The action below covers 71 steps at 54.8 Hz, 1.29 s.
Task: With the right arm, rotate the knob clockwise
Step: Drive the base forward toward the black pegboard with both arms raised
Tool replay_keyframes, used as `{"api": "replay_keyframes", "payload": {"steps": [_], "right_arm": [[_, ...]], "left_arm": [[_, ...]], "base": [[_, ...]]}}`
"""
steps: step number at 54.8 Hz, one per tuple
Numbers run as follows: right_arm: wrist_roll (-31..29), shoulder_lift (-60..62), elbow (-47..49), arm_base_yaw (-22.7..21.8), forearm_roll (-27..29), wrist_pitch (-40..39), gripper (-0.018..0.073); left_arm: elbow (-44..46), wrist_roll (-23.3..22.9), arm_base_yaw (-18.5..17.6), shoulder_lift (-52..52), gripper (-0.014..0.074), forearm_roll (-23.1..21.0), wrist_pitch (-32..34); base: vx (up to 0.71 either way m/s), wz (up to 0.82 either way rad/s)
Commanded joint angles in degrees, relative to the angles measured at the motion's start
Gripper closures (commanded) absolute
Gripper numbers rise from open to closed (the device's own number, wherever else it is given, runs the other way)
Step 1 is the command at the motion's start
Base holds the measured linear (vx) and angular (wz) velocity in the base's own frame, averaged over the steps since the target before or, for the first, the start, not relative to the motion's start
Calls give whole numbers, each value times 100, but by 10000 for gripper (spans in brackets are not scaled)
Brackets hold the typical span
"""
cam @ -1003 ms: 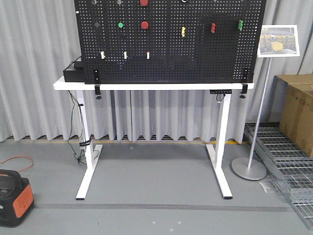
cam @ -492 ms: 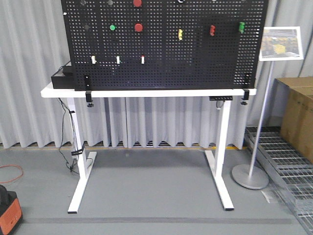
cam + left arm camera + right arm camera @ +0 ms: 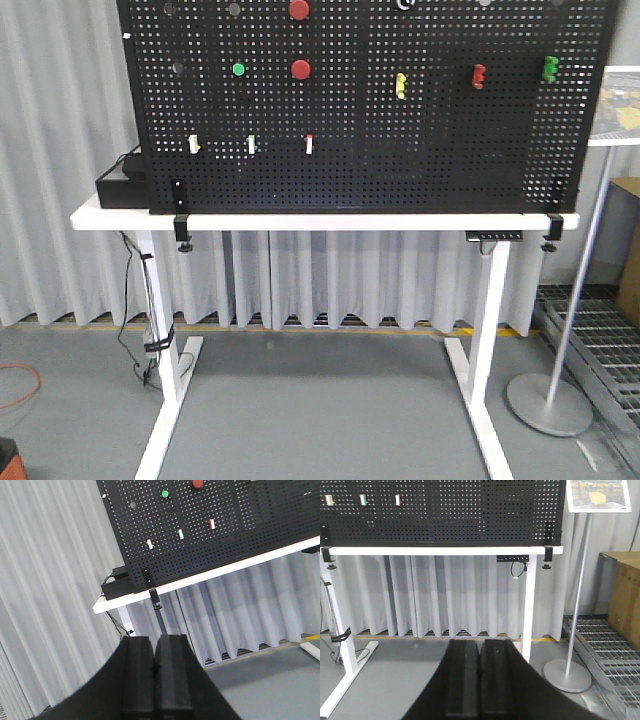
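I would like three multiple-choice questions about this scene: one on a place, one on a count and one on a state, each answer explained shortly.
1. Where is the black box?
A. Under the table.
B. On the white table, at the pegboard's left edge as the front view shows it.
C. Hanging on the pegboard.

2. How many small switches form the row low on the pegboard?
A. Two.
B. Three.
C. Five.

3. How is the right gripper?
A. Wide open.
B. Shut on a knob.
C. Shut, holding nothing.

Answers:
1 B, the box rests on the tabletop beside the board.
2 B, three stand side by side.
3 C, its jaws meet with nothing between them, away from the board.
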State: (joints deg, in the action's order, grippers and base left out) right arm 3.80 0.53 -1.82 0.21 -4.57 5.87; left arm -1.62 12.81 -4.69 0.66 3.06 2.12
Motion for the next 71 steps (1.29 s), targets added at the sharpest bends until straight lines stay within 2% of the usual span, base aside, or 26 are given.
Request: {"api": "replay_keyframes", "payload": {"steps": [1,71], "right_arm": [[-10,72,-42,-34,-38,-461,564],[-10,72,-42,-34,-38,-461,564]], "left_arm": [[-187,-22,-45,95,603,-30,436],[-187,-22,-45,95,603,-30,436]], "base": [[40,2],[38,1]]}}
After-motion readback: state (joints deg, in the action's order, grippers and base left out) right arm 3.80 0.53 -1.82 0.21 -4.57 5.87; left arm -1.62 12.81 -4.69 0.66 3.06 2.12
